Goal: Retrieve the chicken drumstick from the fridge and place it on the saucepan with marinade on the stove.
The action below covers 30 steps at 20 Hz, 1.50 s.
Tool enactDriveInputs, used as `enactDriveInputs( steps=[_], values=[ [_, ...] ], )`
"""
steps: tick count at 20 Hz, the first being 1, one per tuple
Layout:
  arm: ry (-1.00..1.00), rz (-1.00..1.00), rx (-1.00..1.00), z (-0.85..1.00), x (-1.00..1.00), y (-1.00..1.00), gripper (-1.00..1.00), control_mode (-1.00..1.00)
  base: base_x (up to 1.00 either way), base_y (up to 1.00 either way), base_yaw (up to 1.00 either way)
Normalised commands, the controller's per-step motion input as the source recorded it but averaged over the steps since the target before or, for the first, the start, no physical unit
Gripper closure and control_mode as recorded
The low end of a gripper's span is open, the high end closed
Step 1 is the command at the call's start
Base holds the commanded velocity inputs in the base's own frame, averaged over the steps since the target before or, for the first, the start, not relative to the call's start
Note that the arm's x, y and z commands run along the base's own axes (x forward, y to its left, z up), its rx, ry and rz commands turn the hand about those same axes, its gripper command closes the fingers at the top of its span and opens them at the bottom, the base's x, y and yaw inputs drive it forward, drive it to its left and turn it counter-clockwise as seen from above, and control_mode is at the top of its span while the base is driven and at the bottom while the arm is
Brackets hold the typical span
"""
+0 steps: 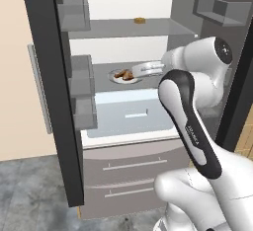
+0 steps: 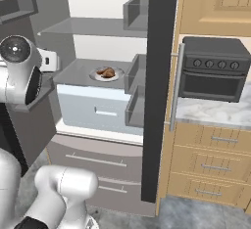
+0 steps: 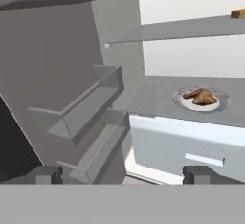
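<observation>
The reach into the open fridge (image 1: 123, 42) is under way: the tool (image 3: 122, 174), spread wide and empty, must advance toward the chicken drumstick (image 3: 201, 96) on its white plate (image 3: 189, 104) at right of frame.

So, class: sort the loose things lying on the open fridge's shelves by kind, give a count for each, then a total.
Chicken drumstick: 1
White plate under it: 1
Small tan block on the upper shelf: 1
Total: 3
</observation>
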Motion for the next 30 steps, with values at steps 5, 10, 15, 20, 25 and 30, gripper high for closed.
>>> enactDriveInputs(
  steps=[5, 10, 15, 20, 25, 30],
  values=[
    [0.03, -0.13, -0.04, -0.09, -0.34, -0.45, -1.00, -1.00, 0.00, 0.00, 0.00],
    [0.04, -0.17, 0.00, 0.00, -0.50, -0.39, -1.00, -1.00, 0.00, 0.00, 0.00],
    [0.00, -0.13, 0.00, 0.00, -0.55, -0.12, -1.00, -1.00, 0.00, 0.00, 0.00],
    [0.00, -0.09, 0.00, 0.00, -0.43, 0.00, -1.00, -1.00, 0.00, 0.00, 0.00],
    [0.00, 0.00, 0.00, 0.00, 0.00, 0.00, -1.00, -1.00, 0.00, 0.00, 0.00],
    [0.00, 0.00, 0.00, 0.00, 0.01, 0.00, -1.00, 1.00, 0.20, 0.00, 0.00]
  ],
)
